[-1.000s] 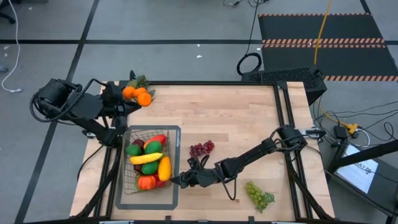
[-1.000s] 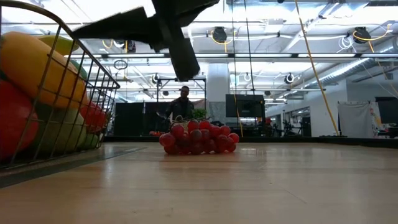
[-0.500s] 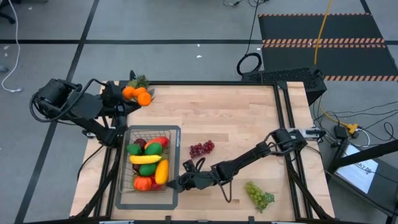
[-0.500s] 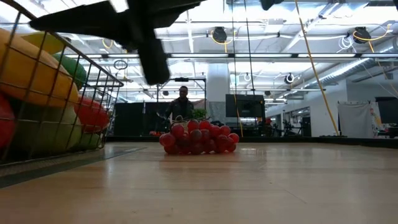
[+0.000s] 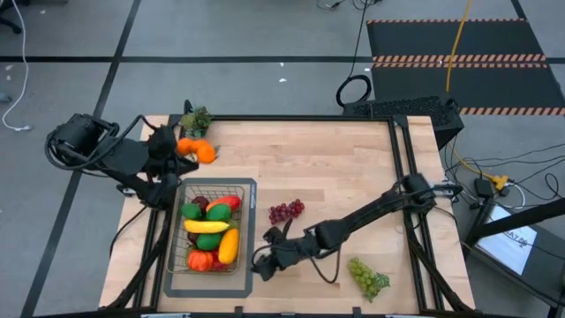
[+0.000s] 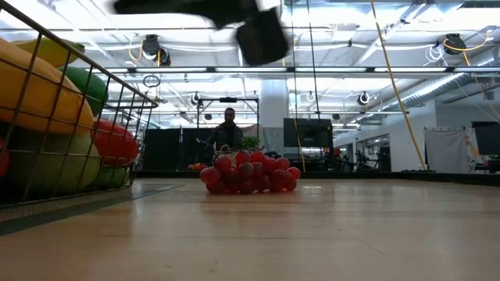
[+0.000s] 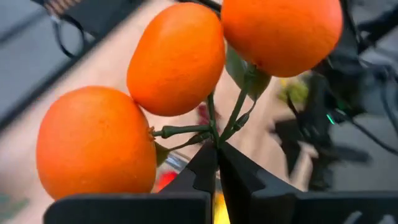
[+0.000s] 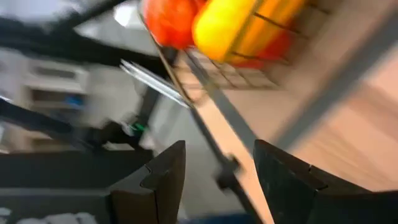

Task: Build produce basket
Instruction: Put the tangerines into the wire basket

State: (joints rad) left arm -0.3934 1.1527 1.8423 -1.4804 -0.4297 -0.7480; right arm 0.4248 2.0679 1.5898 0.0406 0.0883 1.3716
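Note:
A cluster of three oranges [image 5: 196, 150] [image 7: 177, 59] hangs over the table's far left corner, with my left gripper [image 5: 179, 147] [image 7: 216, 155] shut on its green stem. The wire basket [image 5: 210, 231] [image 6: 117, 94] stands on a grey mat at the near left. It holds a banana, a mango, green fruits and red ones. Red grapes [image 5: 285, 210] [image 6: 248, 173] lie on the table at the middle, and green grapes [image 5: 368, 276] lie near the front right. My right gripper [image 5: 262, 265] [image 8: 217, 180] is open just right of the basket's near right corner, with nothing between its fingers. My left gripper pinches the thin green stem [image 7: 214, 134] where the three oranges' stalks join, between its two fingertips. The fingers slant downward, coming from the table's left. The oranges stand out beyond the fingertips, lifted clear of the table.
A leafy green sprig [image 5: 196, 117] stands at the far left corner, just behind the oranges. The grey mat [image 5: 212, 284] reaches a little past the basket on the near side. Bare wood lies across the table's far middle and right. In the low view a person stands far behind the table.
My left gripper has turned at the wrist, and the oranges have swung from beside the sprig toward the near edge. My right gripper has shifted a little toward the near edge and rolled. In the low view the basket shows at about the same size.

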